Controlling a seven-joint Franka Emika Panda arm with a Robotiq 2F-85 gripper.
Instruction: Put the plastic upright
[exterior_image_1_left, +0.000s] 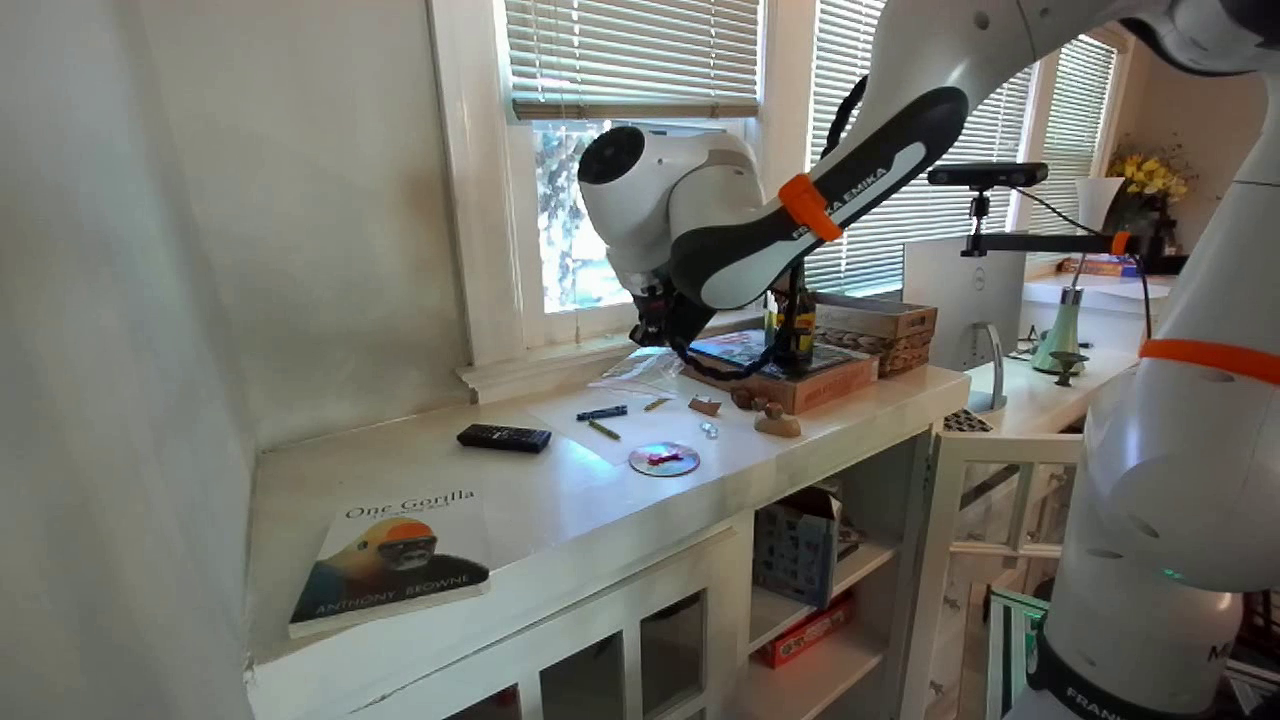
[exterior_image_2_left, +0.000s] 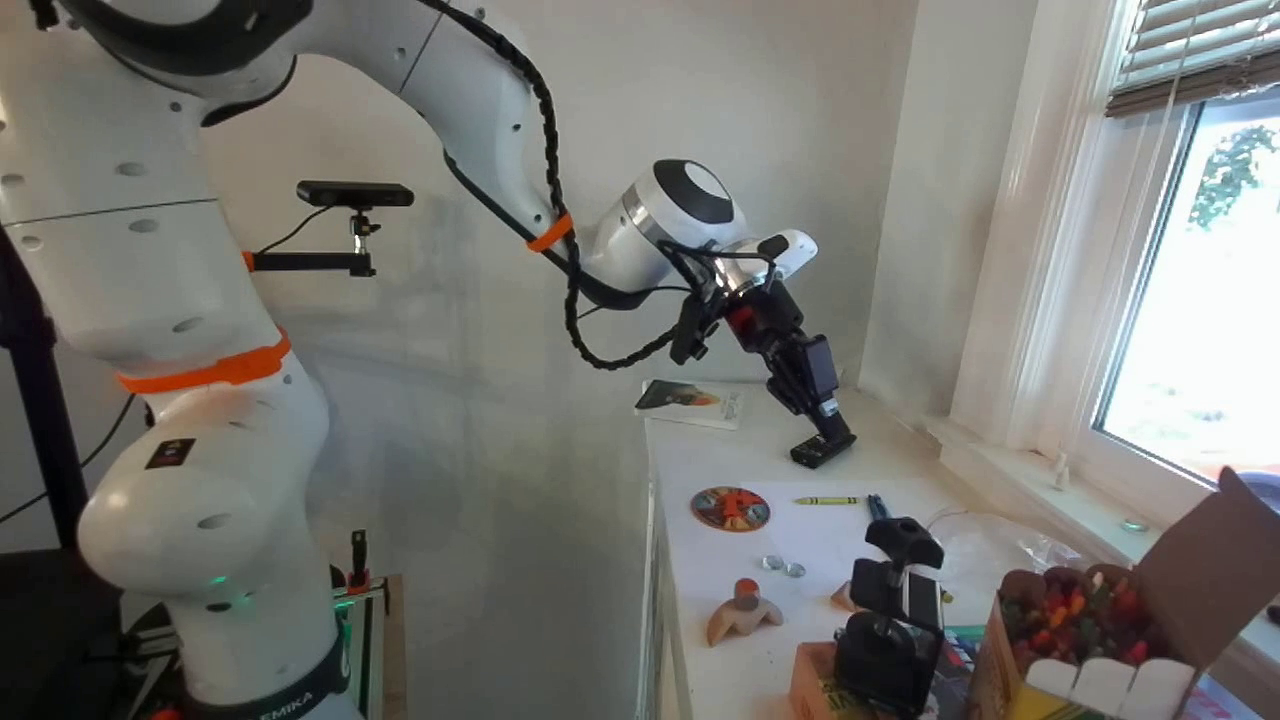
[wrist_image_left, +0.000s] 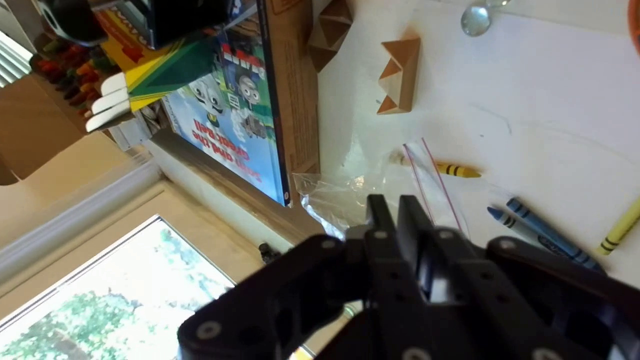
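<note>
- Gripper (wrist_image_left: 393, 201), lower middle of the wrist view; fingers (wrist_image_left: 378, 215) near each other, a narrow gap between; I cannot tell whether they pinch anything;
- clear plastic bag (wrist_image_left: 360, 187), centre of the same view, behind the fingertips; in an exterior view, near the window sill (exterior_image_1_left: 540, 368);
- yellow crayon (wrist_image_left: 457, 170), right of centre, its left end seen through the bag;
- blue crayons (wrist_image_left: 553, 236), lower right;
- book (wrist_image_left: 235, 125) on a cardboard box (wrist_image_left: 298, 100), upper left

Wrist view: plastic bag (wrist_image_left: 357, 192) partly hidden behind gripper (wrist_image_left: 394, 201).
</note>
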